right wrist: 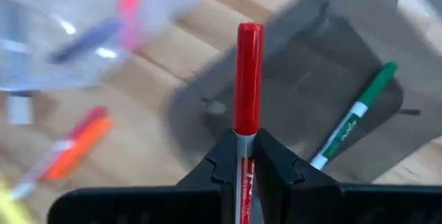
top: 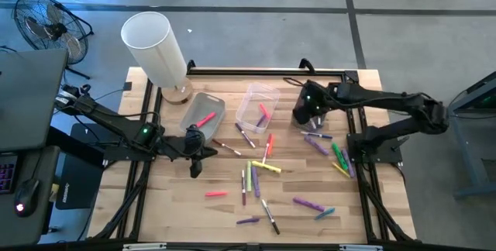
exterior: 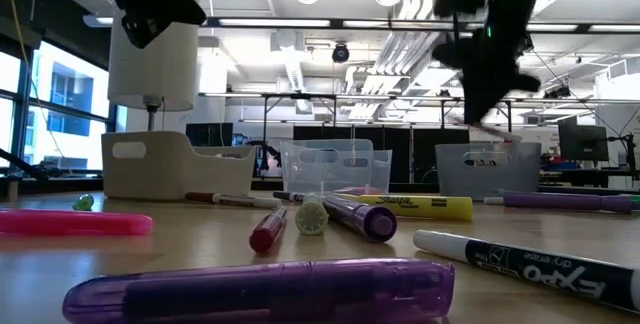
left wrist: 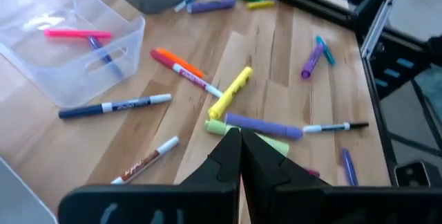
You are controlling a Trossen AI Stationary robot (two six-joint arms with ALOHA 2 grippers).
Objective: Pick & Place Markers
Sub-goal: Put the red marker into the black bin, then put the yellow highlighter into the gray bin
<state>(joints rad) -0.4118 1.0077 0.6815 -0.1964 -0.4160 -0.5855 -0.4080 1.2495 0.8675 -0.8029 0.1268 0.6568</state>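
Butcher-block planks made up the table (top: 178, 204), with a floor fan (top: 48, 25) standing on the grey floor off its far left corner and a white cylindrical lamp (top: 157, 49) on a round wooden foot at the table's far left edge. Three small bins were visible: a grey-white bin (top: 203, 115) just beside the lamp foot holding one pink marker (top: 204, 118), a clear bin (top: 256, 106) beside it holding a pink one and a purple one, and a dark grey bin (right wrist: 324, 106), seen in the right wrist view, holding a green marker (right wrist: 352, 124). Loose markers lay scattered across the middle and right of the table, roughly twenty, among them a yellow highlighter (top: 266, 166), a pink highlighter (top: 216, 194) and a purple marker (top: 308, 204).

The right gripper (right wrist: 243, 156) hung above the dark grey bin at the far right, its fingers clamped on a red marker (right wrist: 248, 79) that stuck out forward between them. The left gripper (left wrist: 239, 149) hovered over the table's left-centre just beside the grey-white bin, fingers pressed together with nothing between them, a purple highlighter (left wrist: 262, 125) and a pale green one lying just ahead of its tips
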